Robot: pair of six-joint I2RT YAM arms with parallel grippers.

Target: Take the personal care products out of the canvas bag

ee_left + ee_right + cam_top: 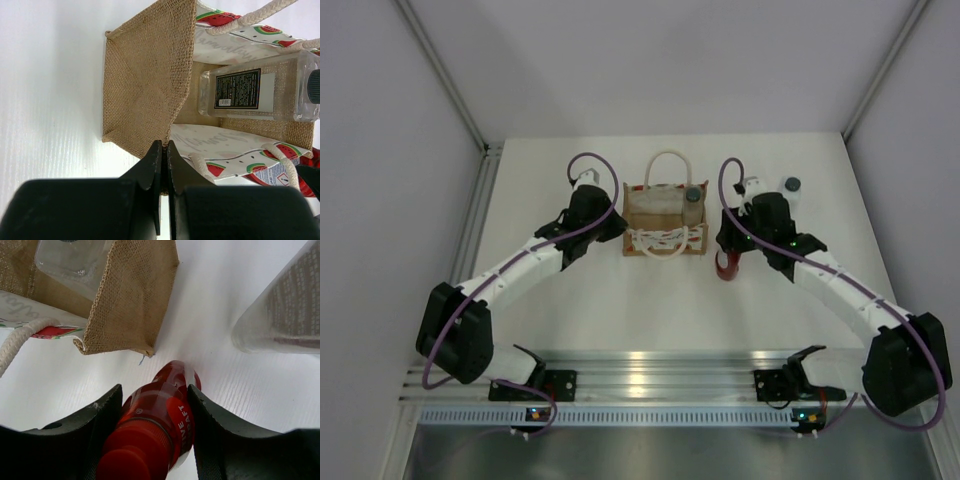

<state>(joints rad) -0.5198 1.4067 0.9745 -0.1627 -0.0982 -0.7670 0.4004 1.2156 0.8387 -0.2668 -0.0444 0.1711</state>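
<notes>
The canvas bag [665, 228] stands mid-table with its mouth up; it fills the left wrist view [145, 75]. The pale bottle with dark grey cap [692, 205] sits inside it, also seen in the left wrist view [250, 90]. My left gripper [617, 224] is shut on the bag's left edge [165, 146]. My right gripper [732, 250] is shut on the red bottle [726, 267], just right of the bag and low over the table; its red cap points at the wrist camera [160, 425]. The white-grey tube [790, 188] lies on the table behind my right gripper [155, 395].
White walls enclose the table on the left, back and right. A metal rail [650, 375] runs along the near edge with the arm bases. The tube [280, 305] lies close to the right of the red bottle, and the bag's corner [130, 315] close to its left.
</notes>
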